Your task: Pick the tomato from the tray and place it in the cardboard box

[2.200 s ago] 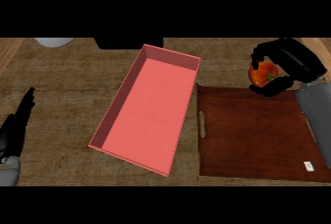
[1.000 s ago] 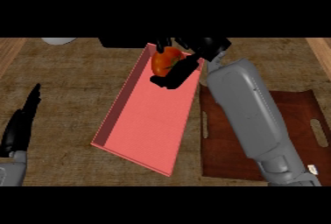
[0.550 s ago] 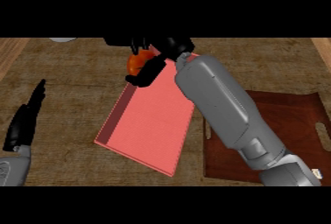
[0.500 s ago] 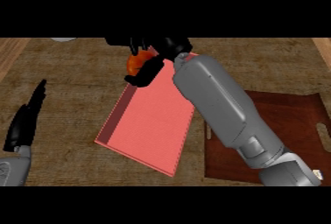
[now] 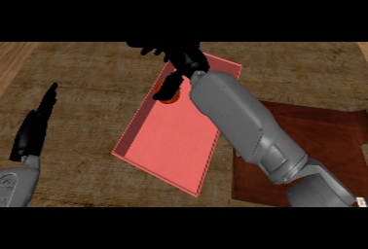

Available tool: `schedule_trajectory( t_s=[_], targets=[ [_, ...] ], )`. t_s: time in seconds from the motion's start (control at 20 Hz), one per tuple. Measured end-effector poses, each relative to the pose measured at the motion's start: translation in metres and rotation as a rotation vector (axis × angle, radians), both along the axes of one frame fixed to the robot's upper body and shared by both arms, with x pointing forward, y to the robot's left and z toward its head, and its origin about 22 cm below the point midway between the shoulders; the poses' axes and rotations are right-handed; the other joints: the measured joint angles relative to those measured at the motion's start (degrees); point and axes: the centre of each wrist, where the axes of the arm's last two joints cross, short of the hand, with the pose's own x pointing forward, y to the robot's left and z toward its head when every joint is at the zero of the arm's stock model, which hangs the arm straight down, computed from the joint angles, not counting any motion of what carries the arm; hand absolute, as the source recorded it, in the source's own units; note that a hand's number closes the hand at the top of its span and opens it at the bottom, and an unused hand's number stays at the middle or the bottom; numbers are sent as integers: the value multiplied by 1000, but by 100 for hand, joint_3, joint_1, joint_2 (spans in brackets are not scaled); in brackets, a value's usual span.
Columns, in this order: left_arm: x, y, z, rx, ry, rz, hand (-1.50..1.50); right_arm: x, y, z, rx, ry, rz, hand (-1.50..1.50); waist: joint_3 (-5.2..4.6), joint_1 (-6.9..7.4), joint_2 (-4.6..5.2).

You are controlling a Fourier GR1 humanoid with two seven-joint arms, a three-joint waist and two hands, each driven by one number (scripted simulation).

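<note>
Tomato (image 5: pixel 170 100) shows orange-red in cardboard box (image 5: pixel 169 146) beneath spread, empty fingers (image 5: pixel 145 47) of right hand (image 5: pixel 184 56).

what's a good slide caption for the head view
Right hand spread over the tomato inside the pink box, left hand resting at left.

A dark brown, mottled counter top (image 5: pixel 79 121) is filling the view under even light, while a paler wooden strip (image 5: pixel 10 63) is running along its upper left edge.
</note>
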Motion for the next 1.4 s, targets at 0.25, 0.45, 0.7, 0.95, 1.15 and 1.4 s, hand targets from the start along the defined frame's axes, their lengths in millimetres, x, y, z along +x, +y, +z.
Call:
schedule_trajectory(
  t_s=[0.25, 0.45, 0.7, 0.95, 1.15, 1.4],
  targets=[
    [-2, -2, -2, -2, -1, -4, 0, 1, 0, -6, 79, -13, 11, -150, 2, 26, 10],
    [-4, 1, 0, -8, 2, 6, 0, 1, 2, 3, 209, -58, 9, -150, 4, -23, -2],
    [-8, 7, -3, -1, 3, 26, 0, 8, -8, 3, 389, -68, -32, -150, 6, -147, -14],
    [-16, 14, -4, -4, 6, 45, 0, 27, -39, 17, 517, -52, -49, -150, 9, -252, -32],
    [-18, 13, -7, -5, 4, 60, 0, 40, -82, 18, 564, -41, -77, -150, 8, -321, -43],
    [-18, 13, -2, -1, 4, 62, 0, 51, -156, 17, 575, -44, -136, -150, 10, -342, -40]
  ],
)
